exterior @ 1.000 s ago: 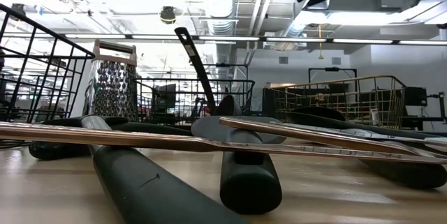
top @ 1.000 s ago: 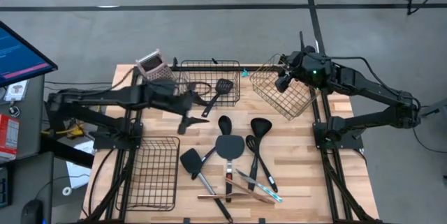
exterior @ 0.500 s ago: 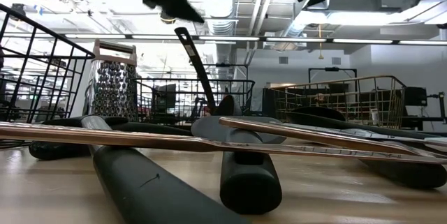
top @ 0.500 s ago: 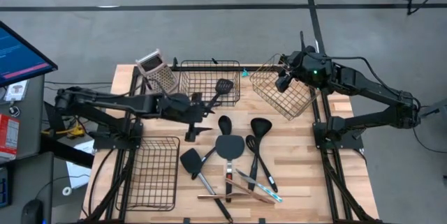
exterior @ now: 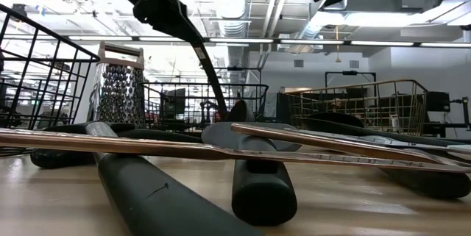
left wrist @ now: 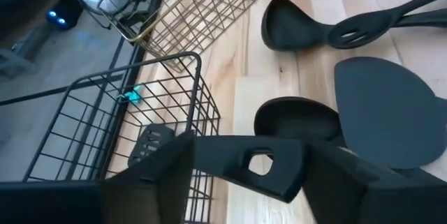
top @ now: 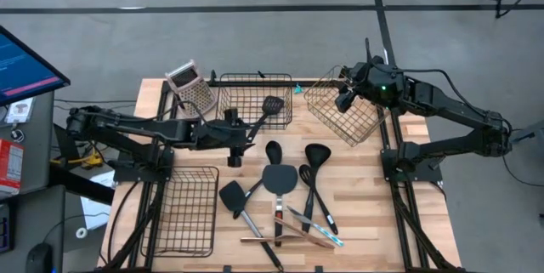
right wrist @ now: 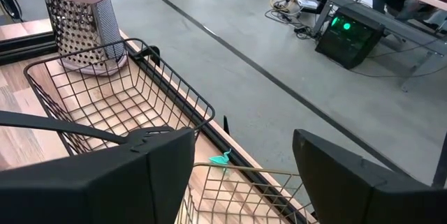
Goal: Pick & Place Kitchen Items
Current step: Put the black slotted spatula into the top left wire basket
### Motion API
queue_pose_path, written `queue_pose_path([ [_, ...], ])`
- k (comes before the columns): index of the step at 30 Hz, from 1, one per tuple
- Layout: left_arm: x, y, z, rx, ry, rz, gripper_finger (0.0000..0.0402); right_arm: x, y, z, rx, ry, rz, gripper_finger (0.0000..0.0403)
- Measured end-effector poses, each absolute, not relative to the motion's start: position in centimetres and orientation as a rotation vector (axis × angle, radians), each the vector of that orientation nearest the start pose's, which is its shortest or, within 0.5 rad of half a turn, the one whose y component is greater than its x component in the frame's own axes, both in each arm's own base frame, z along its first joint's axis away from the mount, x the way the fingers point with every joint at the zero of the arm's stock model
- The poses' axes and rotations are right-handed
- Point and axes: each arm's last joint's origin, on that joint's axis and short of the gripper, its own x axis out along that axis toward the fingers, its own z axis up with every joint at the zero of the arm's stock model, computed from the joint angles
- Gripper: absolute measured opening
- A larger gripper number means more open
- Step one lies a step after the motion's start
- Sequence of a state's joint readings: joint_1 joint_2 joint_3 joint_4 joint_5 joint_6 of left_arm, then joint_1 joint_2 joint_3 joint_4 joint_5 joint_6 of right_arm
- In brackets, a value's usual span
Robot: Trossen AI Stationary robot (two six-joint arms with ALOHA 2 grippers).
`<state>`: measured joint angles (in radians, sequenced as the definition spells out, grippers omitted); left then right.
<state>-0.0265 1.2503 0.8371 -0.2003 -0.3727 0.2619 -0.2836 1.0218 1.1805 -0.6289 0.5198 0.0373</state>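
No readable writing on any of the tools, as far as I can see. Nearest the camera in the high view, at lower centre, the loose utensils (top: 285,201) are piled up: black spatulas, ladles, plus copper and teal bits. A black basket (top: 184,212) sits lower left, tight to the table (top: 361,213) edge. The bare wood at lower right is open room.

Mid frame, the left gripper (top: 239,139) has its fingers either side of a black slotted spatula's (top: 263,115) handle, which pokes out of the middle basket (top: 252,97); looks closing, contact unclear.

Farther off, upper left, a pink-topped grater (top: 189,86). Upper right, the right gripper (top: 344,99) hovers parted and empty over the tilted gold basket (top: 343,113).
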Motion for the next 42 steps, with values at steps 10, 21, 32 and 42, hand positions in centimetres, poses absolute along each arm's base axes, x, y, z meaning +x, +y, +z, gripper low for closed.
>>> queue_pose_path([
  [10,26.3,0.5,25.7,0.387,0.643,0.29,0.0027,18.6,-6.9,38.5,-0.024,0.466,-0.797,0.024],
  [21,23.6,2.1,29.0,0.273,0.51,0.493,0.0005,18.6,-6.9,38.5,-0.024,0.466,-0.797,0.024],
  [32,20.9,6.7,30.1,-0.263,0.338,0.784,0.0003,18.6,-6.9,38.5,-0.002,0.456,-0.803,0.024],
  [42,19.6,9.1,29.7,-0.64,0.279,0.805,0.0003,18.6,-6.9,38.5,0.0,0.455,-0.803,0.024],
])
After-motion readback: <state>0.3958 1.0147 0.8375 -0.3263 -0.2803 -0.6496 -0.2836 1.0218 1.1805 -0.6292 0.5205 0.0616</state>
